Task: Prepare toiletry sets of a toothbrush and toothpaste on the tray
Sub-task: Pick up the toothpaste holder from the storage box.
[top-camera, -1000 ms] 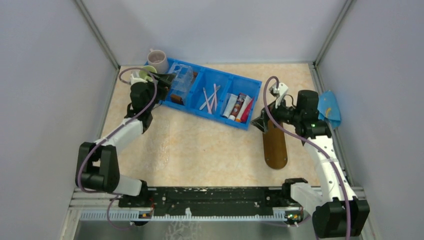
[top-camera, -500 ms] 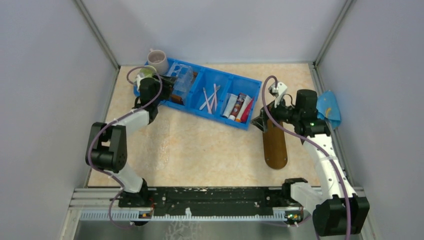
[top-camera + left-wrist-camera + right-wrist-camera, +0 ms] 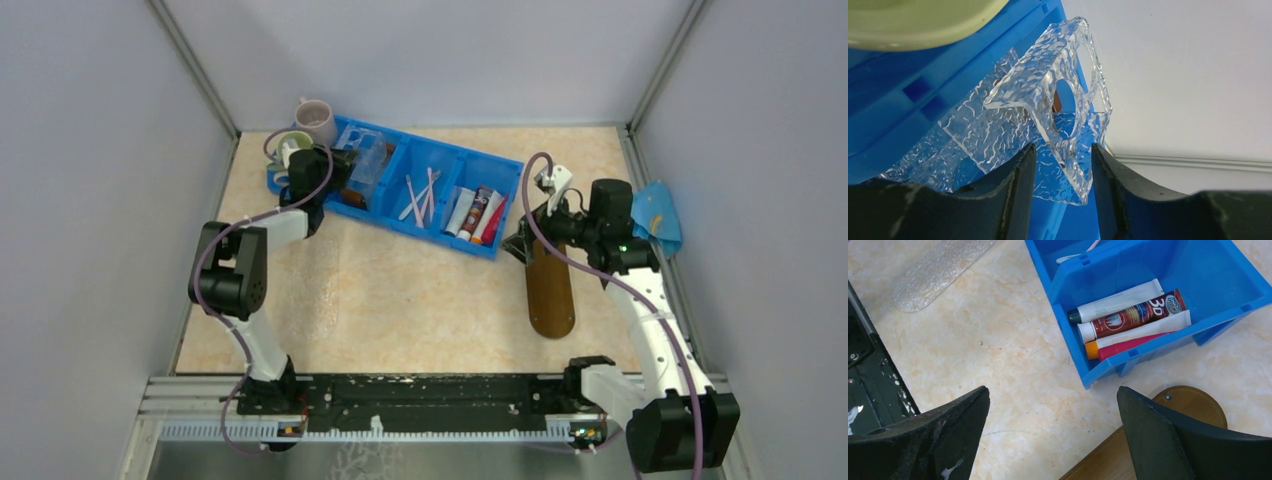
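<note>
A pale marbled tabletop sits between grey walls. The blue bin runs across its far side, from about 10 o'clock to 1 o'clock. The pink and white toothbrushes lie in its middle compartment at 12 o'clock. The toothpaste tubes are stacked in the right-hand compartment at 1 o'clock. The tray, a dark oval board, lies lengthwise at 4 o'clock with nothing on it.

Over the last second the left arm has folded forward, its elbow lifting away from the base rail. That has carried the left gripper to the bin's left end at 10 o'clock. Its fingers have drawn in from wide to about half-spread. In the wrist view they now flank the edge of a clear textured holder propped in that compartment. I cannot tell whether they already pinch the plastic or only bracket it.

The right arm has not shifted. The right gripper hangs at 2 o'clock over the tray's far tip, its fingers spread fully and holding nothing, with the tubes just beyond it.

For the task, this probably means no set has been started. Every brush and tube is still in the bin, and the moving arm is dealing with the holder rather than a toothbrush. The right arm looks better placed to pick up the first tube.
</note>
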Controlling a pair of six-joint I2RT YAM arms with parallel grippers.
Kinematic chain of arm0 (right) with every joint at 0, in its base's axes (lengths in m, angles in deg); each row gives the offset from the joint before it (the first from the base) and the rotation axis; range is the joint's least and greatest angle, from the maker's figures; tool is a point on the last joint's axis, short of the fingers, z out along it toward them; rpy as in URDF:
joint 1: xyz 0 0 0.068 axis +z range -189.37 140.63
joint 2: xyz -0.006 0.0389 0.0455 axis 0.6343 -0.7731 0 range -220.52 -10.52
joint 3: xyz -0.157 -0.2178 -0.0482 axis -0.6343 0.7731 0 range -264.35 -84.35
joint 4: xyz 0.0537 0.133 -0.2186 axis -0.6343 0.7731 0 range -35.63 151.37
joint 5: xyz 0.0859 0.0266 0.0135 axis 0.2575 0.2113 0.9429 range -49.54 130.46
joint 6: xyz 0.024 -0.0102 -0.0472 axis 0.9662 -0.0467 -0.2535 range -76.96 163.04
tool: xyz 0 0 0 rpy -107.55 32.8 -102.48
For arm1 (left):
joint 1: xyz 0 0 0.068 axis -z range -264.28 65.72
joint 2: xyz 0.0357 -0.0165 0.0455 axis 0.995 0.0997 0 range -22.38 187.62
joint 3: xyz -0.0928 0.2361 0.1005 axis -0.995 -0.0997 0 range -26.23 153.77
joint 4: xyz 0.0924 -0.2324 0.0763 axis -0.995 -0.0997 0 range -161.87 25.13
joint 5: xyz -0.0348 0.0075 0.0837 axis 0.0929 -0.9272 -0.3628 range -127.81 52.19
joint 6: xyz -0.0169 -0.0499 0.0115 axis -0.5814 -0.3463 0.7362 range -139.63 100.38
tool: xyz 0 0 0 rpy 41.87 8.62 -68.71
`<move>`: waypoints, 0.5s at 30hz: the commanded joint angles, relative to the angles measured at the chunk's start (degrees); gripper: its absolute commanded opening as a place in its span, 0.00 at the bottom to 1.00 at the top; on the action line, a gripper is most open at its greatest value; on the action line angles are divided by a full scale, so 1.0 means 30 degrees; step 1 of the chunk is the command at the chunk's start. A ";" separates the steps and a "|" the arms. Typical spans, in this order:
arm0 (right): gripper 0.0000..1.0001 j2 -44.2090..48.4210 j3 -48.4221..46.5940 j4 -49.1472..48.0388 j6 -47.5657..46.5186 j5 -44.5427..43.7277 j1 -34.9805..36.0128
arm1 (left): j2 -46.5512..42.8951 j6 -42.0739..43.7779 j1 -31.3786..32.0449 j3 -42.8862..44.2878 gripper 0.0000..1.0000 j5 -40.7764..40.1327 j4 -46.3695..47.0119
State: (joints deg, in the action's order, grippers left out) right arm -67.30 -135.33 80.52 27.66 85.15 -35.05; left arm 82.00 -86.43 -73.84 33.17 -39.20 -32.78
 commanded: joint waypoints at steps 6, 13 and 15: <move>0.99 -0.0095 -0.0027 -0.0748 -0.0266 0.0310 0.0289 | 0.1203 -0.0378 -0.0167 0.1110 0.41 0.0541 0.2148; 0.99 -0.0064 -0.0042 -0.0699 -0.0298 0.0284 0.0286 | 0.1266 -0.0835 -0.0307 0.0958 0.14 0.1143 0.3291; 0.99 -0.0034 -0.0056 -0.0719 -0.0295 0.0307 0.0275 | 0.1027 -0.0657 -0.0315 0.0639 0.03 0.1248 0.4237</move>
State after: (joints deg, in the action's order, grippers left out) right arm -67.64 -135.33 80.52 27.62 85.15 -34.85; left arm 85.59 -89.14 -74.30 35.05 -36.31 -25.39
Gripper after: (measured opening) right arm 0.987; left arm 0.129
